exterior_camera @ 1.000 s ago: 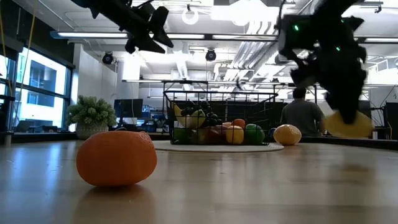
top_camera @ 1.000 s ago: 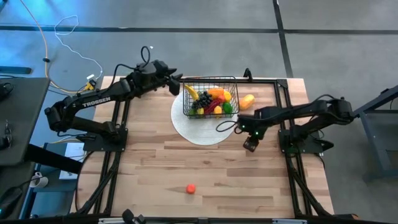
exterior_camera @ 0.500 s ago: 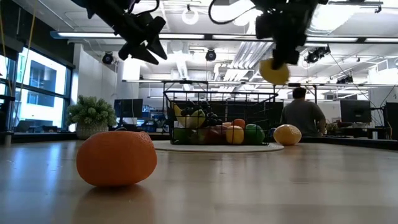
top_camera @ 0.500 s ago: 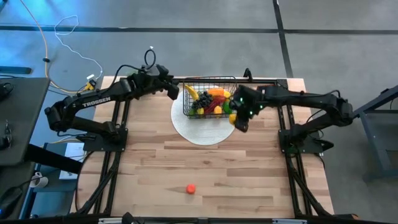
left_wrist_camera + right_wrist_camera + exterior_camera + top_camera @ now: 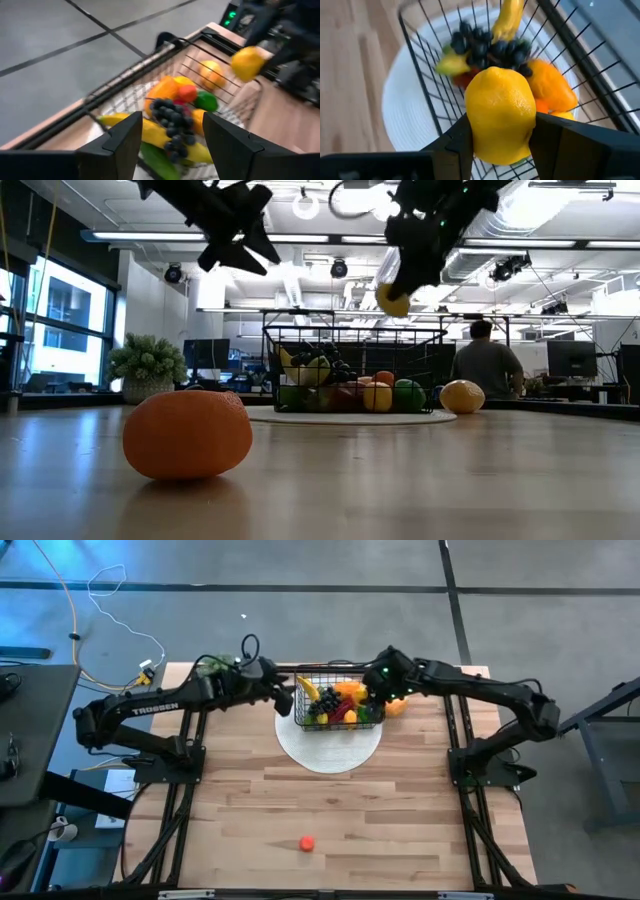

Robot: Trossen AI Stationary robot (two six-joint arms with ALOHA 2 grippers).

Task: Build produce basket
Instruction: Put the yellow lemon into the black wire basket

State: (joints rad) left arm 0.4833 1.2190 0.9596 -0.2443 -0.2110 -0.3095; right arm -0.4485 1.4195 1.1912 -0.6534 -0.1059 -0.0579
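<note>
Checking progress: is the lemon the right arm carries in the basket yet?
Not yet. The right end effector grips the lemon above the basket, at its rim near the orange fruit on the table.

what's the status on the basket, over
Right tool shut on lemon, above basket right rim. Left tool open, empty, at basket's left side. Small orange loose near front table edge. Nothing blocking.

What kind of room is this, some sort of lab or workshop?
Probably a robotics lab inside an open-plan office. Beyond the table are desks with a monitor, a person seated facing away, and exposed ceiling ducts with strip lights. The floor is bare concrete, with loose cables.
</note>
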